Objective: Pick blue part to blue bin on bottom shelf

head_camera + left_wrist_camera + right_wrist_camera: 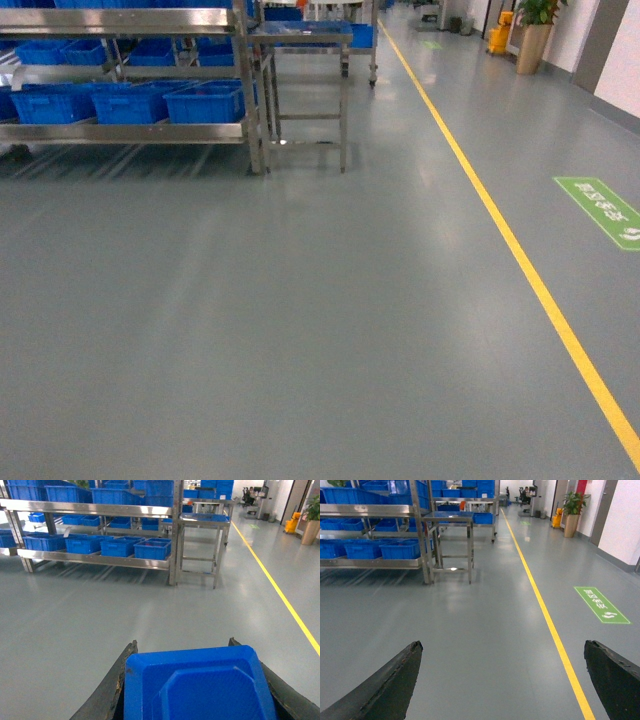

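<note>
Blue part [200, 685] sits btwn the left gripper [197, 690] fingers [107, 690], closed on its sides. It looks like rigid moulded plastic, prob light, smooth and a bit slippery, so gripping the flat side walls seems best. Right gripper [505, 680] is wide open, holding nothing. Bottom shelf [95, 558] w/ blue bins [152, 549] is well apart across the floor [300, 320].

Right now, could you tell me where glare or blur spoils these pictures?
Head view: soft throughout, ceiling light smeared across the floor. Left wrist view: sharp rack, pale glare on floor, blue part crisp. Right wrist view: clear, mild floor sheen.
</note>
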{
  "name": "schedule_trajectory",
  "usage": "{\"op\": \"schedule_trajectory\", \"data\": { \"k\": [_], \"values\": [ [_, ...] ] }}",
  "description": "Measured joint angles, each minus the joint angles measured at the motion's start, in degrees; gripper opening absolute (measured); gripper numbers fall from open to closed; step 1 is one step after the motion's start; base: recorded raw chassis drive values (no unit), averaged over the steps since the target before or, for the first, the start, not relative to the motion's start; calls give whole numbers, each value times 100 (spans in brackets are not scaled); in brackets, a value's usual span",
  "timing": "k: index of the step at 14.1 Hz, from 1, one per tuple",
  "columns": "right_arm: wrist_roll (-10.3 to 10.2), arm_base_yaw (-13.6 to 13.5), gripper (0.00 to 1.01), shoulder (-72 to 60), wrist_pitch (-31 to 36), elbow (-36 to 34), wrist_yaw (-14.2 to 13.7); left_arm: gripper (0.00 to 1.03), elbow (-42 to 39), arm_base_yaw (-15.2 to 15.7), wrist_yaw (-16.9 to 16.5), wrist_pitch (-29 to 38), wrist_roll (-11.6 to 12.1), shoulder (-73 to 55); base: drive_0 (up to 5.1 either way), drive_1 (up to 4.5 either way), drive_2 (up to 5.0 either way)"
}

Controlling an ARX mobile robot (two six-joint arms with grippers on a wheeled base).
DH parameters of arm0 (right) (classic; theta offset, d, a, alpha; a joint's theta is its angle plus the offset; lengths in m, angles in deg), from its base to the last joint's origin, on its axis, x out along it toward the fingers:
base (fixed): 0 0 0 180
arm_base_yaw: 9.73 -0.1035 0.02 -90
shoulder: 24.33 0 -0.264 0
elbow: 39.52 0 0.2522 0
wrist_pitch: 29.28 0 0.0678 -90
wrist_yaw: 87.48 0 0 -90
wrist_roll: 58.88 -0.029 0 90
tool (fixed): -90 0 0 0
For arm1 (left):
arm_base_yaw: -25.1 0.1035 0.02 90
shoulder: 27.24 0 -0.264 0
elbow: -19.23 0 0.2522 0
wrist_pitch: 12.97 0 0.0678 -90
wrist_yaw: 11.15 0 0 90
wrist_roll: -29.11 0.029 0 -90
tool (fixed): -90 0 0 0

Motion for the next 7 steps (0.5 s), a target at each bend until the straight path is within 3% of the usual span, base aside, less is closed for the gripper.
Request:
{"op": "schedule_trajectory", "data": {
  "k": [7],
  "values": [
    [0,0,98,0,22,0,0,43,0,0,0,-9,11,4,-150,-150,-150]
  ]
}}
